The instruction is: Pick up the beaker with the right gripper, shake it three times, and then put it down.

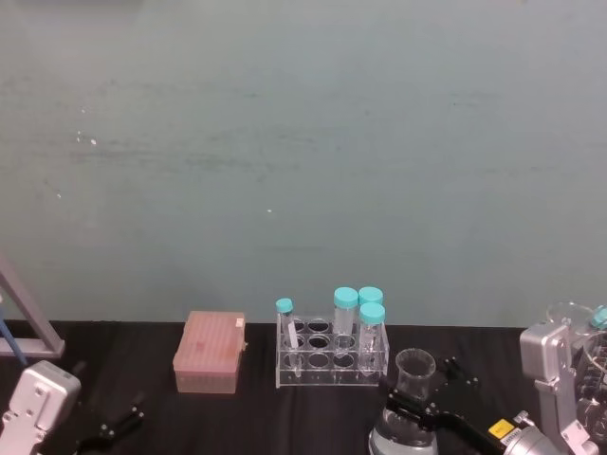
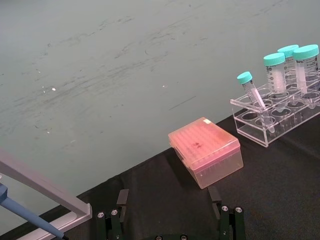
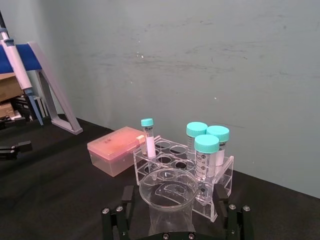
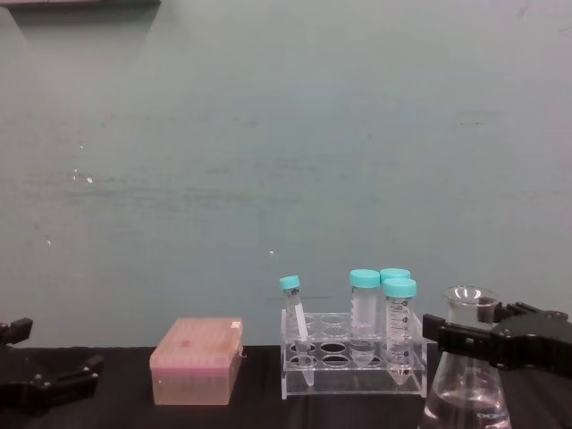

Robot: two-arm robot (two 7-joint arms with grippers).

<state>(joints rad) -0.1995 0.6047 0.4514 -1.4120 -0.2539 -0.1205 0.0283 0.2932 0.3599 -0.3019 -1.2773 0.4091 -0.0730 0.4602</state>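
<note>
Around the neck of the beaker (image 1: 410,398), the right gripper (image 1: 417,409) sits at the table's (image 1: 313,417) near right edge, its blocky black fingers spread wide around the clear conical glass. Just behind stands the transparent tube rack (image 1: 332,353) with teal-capped tubes (image 1: 358,318). A pink translucent tip box (image 1: 210,353) lies well apart to the left, dark matte surface between. The left gripper (image 1: 114,427) rests low at left, jaws spread.

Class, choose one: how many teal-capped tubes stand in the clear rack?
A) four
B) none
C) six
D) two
A: the clear rack holds four teal-capped tubes, one slim at the rack's left end and three wider ones together toward the right, behind the beaker.
</note>
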